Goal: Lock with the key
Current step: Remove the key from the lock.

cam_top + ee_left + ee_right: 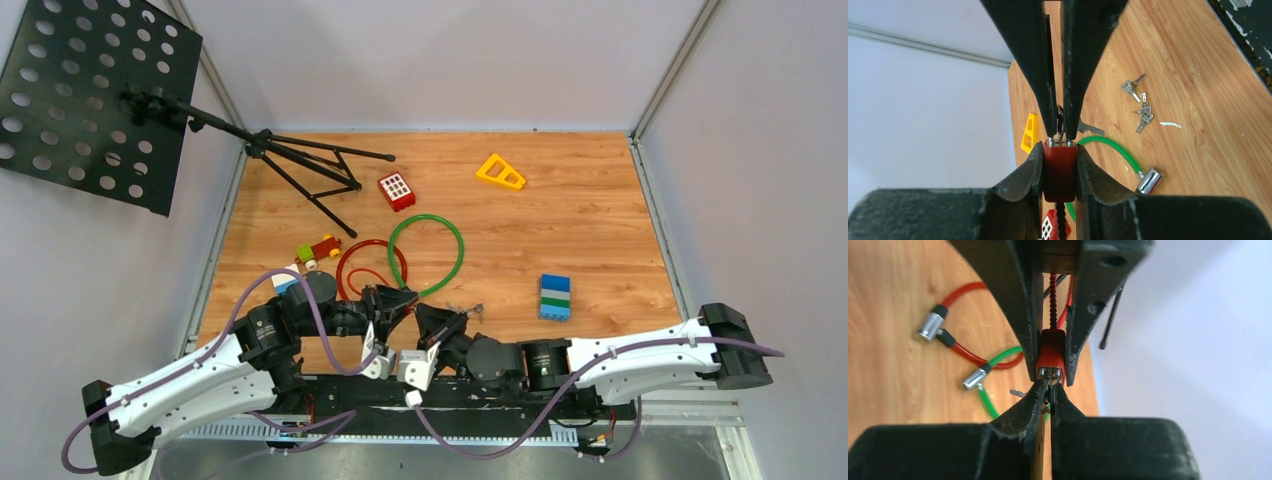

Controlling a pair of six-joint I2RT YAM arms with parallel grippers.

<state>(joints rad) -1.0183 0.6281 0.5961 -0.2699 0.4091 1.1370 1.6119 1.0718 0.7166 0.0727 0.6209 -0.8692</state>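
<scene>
Near edge, mid-tabletop (600, 230), lifted: left hand (1059, 150) clamps red lock body (1060, 172), right hand (1049, 386) pinches key (1062, 129) at its face. Lock likely rigid, light; key thin, slippery, so grip bow flat.

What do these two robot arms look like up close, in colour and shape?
Both the left arm and the right arm have white shells on the long sections and chunky black round joints. A purple cable loops loosely along each. The left gripper and right gripper each have two matte black fingers that taper to narrow tips.
</scene>
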